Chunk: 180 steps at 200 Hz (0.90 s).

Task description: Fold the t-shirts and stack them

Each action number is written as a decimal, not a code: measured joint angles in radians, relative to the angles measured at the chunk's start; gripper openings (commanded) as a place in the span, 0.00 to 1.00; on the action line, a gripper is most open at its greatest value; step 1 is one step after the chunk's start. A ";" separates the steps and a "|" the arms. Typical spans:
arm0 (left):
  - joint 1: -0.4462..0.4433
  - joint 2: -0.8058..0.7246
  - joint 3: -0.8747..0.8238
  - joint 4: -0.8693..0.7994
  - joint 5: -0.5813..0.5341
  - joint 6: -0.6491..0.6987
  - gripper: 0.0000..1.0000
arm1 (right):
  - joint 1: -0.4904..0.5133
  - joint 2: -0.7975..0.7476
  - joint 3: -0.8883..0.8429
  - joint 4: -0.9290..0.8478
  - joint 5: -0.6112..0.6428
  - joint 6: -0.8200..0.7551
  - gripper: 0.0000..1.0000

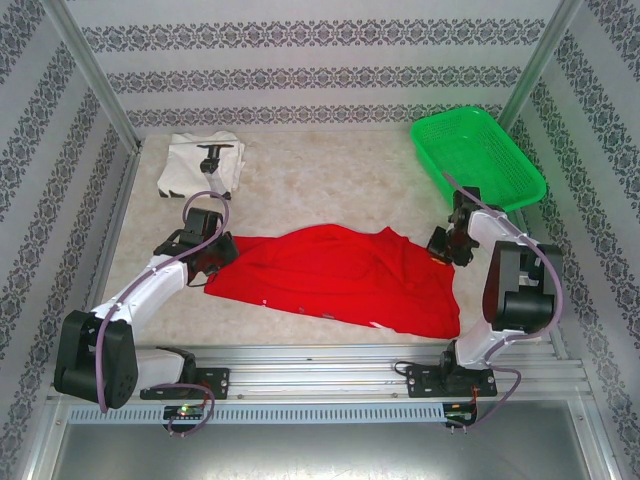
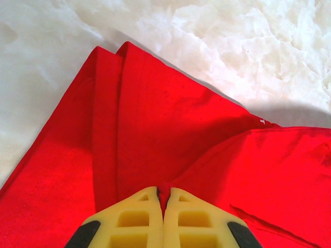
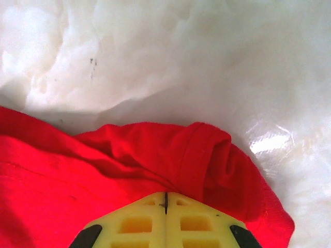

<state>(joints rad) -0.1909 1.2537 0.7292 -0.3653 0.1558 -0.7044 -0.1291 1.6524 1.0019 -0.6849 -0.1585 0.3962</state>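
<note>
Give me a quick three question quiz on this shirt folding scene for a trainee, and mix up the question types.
1. True or false: the left gripper and the right gripper are both shut on the red t-shirt.
2. Where does the white t-shirt lie?
A. draped over the right arm
B. folded at the far left of the table
C. under the red t-shirt
3. Fill in: the mesh basket at the far right is coloured ___.

Key: 1 true; 2 B; 3 green.
</note>
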 measured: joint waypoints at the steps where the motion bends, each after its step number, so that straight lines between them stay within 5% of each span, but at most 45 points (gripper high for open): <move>1: 0.000 0.000 0.000 0.000 0.000 0.000 0.00 | 0.000 0.000 0.001 0.000 0.000 0.000 0.00; 30: 0.000 0.000 0.000 0.000 0.000 0.000 0.00 | 0.000 0.000 0.024 0.001 0.012 0.000 0.00; 47: 0.000 0.000 0.000 0.000 0.000 0.001 0.00 | 0.000 -0.002 0.032 0.000 0.018 -0.002 0.26; 63: 0.000 0.000 0.000 0.000 0.000 0.001 0.00 | 0.000 -0.006 0.034 -0.005 0.027 -0.013 0.32; 180: 0.000 0.004 0.000 0.000 0.000 0.005 0.00 | 0.000 0.034 0.040 0.008 0.038 -0.030 0.31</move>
<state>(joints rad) -0.1909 1.2575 0.7292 -0.3649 0.1562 -0.6998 -0.1291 1.6859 1.0416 -0.6773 -0.1207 0.3664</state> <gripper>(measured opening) 0.050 0.314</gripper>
